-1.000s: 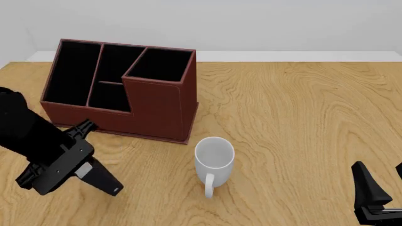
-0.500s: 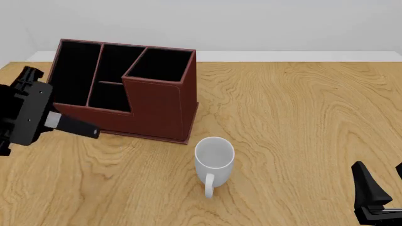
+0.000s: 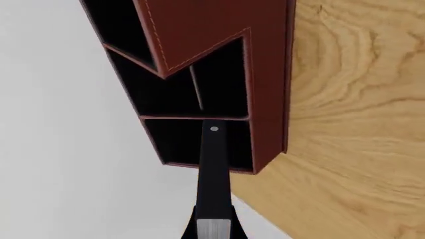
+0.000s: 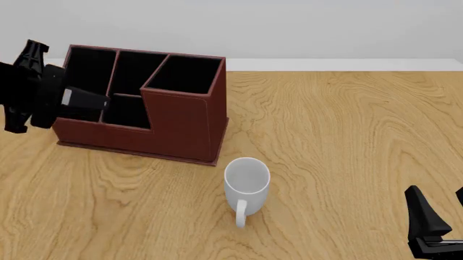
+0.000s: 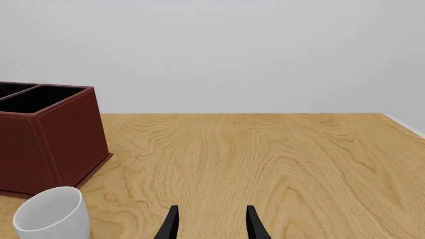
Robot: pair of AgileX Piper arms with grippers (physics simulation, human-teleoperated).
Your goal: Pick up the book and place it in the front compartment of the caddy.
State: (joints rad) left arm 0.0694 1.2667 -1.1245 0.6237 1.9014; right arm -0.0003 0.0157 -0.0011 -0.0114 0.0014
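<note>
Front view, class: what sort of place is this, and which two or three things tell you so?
Most likely a simulated tabletop workspace, not a real room. The wooden table is flat and evenly lit against a blank wall; on it stand a caddy and a white mug, and the left gripper holds the book.

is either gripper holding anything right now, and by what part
The left gripper holds the book by one end, its free end toward the caddy. The right gripper is open and holds nothing.

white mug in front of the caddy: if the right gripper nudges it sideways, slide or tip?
Probably slides: the white ceramic-looking mug stands upright on the flat wooden table and looks squat. A push high at its rim might tip it. Its handle points toward the front camera, so an off-centre nudge may spin it.
</note>
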